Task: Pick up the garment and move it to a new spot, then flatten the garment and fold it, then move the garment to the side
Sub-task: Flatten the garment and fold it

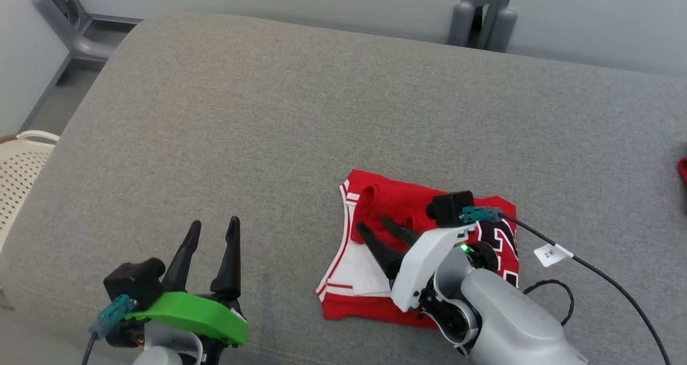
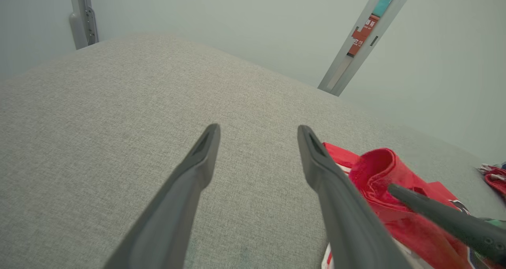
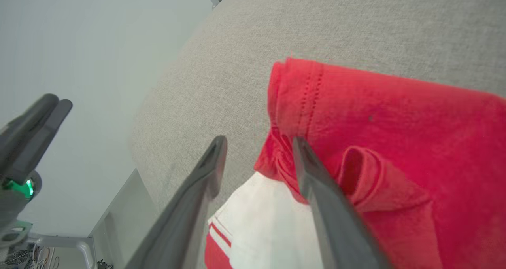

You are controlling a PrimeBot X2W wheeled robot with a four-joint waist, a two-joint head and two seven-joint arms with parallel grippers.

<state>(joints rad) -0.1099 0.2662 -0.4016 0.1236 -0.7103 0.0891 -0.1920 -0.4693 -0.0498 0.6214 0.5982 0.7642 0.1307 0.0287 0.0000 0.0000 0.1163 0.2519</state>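
Note:
The garment (image 1: 386, 204) is a red jersey with white trim and a white inner panel, lying folded on the grey cushion (image 1: 322, 112) at the lower middle right. My right gripper (image 1: 378, 225) hovers over its left part with the jaws open and nothing between them. In the right wrist view the right gripper (image 3: 259, 142) stands spread just above the garment (image 3: 395, 122), beside a raised fold. My left gripper (image 1: 213, 224) stands open over bare cushion to the left. The left wrist view has the left gripper (image 2: 257, 128) open, with the garment (image 2: 379, 170) at its lower right.
A white perforated basket (image 1: 21, 166) sits off the cushion's left edge. A black cable with a white tag (image 1: 550, 254) trails from the right wrist across the cushion. A red item (image 1: 682, 169) lies at the far right edge. Grey frame posts (image 1: 483, 16) stand behind.

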